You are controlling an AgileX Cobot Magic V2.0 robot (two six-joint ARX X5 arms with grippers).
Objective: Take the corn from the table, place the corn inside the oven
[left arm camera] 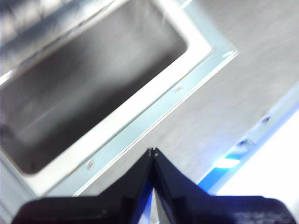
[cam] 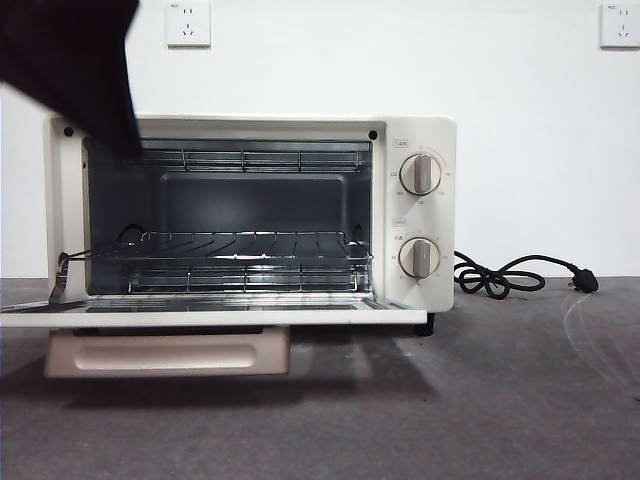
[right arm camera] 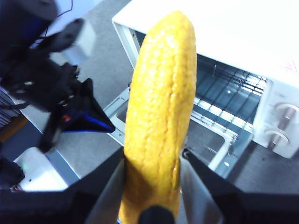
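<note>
My right gripper [right arm camera: 153, 156] is shut on the corn [right arm camera: 161, 116], a glossy yellow cob that stands up between the jaws, high above the oven [right arm camera: 224, 28]; neither shows in the front view. The oven [cam: 415, 135] is cream-white, its door [cam: 200, 317] folded down flat, and its wire rack [cam: 220, 245] is bare. My left gripper [left arm camera: 153, 151] is shut on nothing and hovers over a corner of the door [left arm camera: 154, 93]. The left arm [cam: 70, 55] is the dark mass at the oven's upper left, and the left gripper [right arm camera: 86, 116] also appears in the right wrist view.
The door's handle [cam: 165, 352] hangs under the door's front edge. A black power cord [cam: 510, 275] lies on the table [cam: 400, 420] right of the oven. Two knobs [cam: 420, 173] sit on the oven's right panel. A white wall with a socket [cam: 188, 22] stands behind.
</note>
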